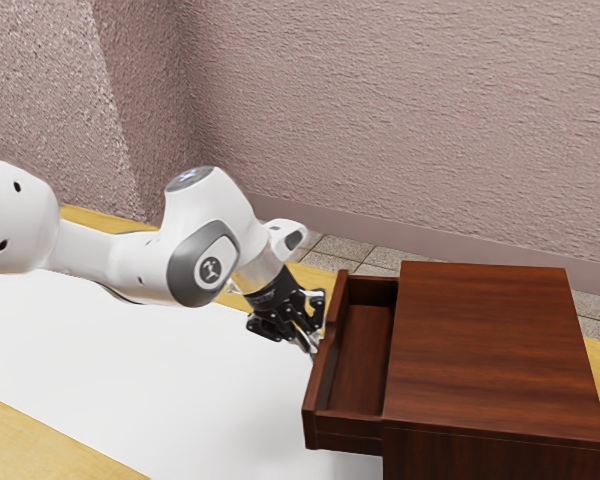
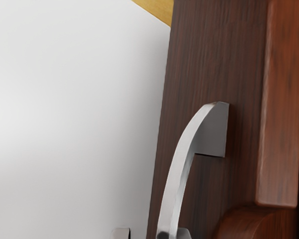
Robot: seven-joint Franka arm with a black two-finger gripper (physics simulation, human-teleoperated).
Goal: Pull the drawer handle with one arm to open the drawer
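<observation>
1. the smooth, white-shelled jointed arm reaches toward the cabinet from the side its drawer opens on, above the matte white tabletop.
2. the black two-finger gripper sits right at the drawer front, on the face turned away from the cabinet. i cannot tell whether it is clamped on the handle or loose about it.
3. the curved, brushed-metal strap handle arches off the dark, fine-grained drawer front.
4. the reddish-brown wooden drawer, a shallow open box, stands partly out of the cabinet, so i judge the pull to be under way, not finished.
5. the boxy, dark red-brown wooden cabinet has a flat grained top. the next move calls for a straight draw away from the cabinet, along the drawer's travel, with no sideways drift that might slip the handle.
</observation>
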